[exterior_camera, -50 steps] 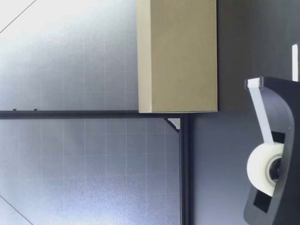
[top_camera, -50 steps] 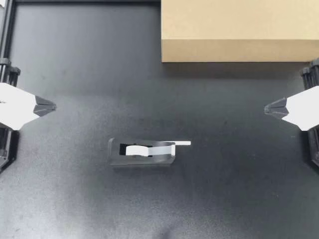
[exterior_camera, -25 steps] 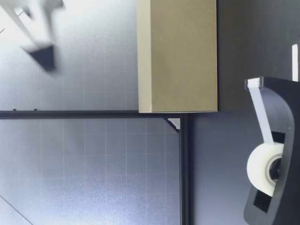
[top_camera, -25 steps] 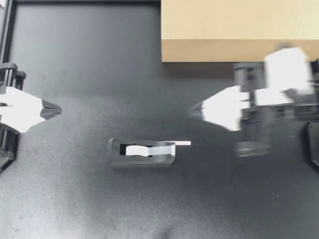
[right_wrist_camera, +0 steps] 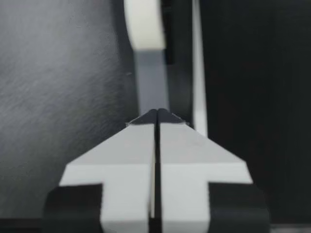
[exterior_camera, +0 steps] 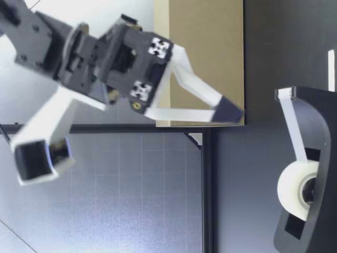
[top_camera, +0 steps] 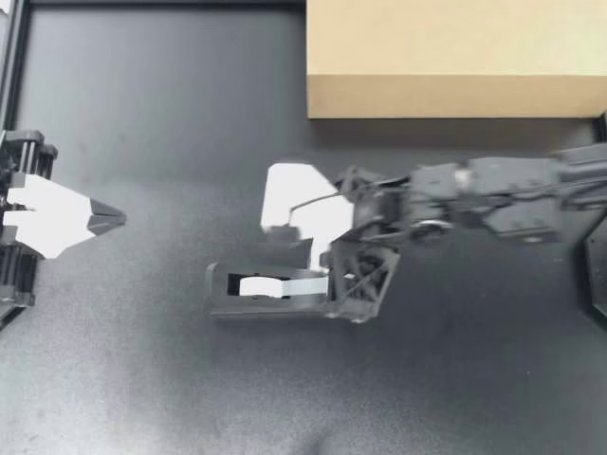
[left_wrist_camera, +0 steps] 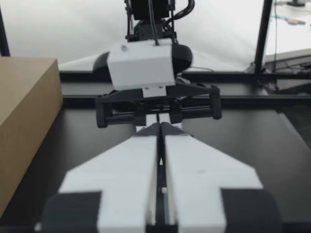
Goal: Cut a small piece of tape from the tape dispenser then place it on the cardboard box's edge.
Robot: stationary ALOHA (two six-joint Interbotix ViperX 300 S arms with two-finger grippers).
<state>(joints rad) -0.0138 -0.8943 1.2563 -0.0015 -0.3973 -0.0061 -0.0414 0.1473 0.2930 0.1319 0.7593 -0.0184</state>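
Observation:
The black tape dispenser (top_camera: 270,296) lies mid-table, its white tape roll (top_camera: 261,284) feeding a strip toward the cutter end. My right gripper (top_camera: 343,275) reaches in over that cutter end, pointing down, and covers the tape's free end. In the low view my right gripper (exterior_camera: 231,113) is shut and hangs above the dispenser (exterior_camera: 316,121), apart from it. The right wrist view shows its shut fingertips (right_wrist_camera: 156,112) with the tape strip (right_wrist_camera: 151,82) and roll (right_wrist_camera: 143,22) just ahead. My left gripper (top_camera: 119,218) stays shut and empty at the left edge. The cardboard box (top_camera: 455,57) stands at the back right.
The box's near face (exterior_camera: 205,63) rises behind my right gripper. In the left wrist view the box (left_wrist_camera: 24,121) stands beside my left gripper (left_wrist_camera: 159,127), and my right arm (left_wrist_camera: 141,65) faces it. Dark frame rails border the table.
My right arm swept in from the right edge to above the dispenser's cutter end and tipped downward. My left gripper crept slightly inward. The dispenser has not moved.

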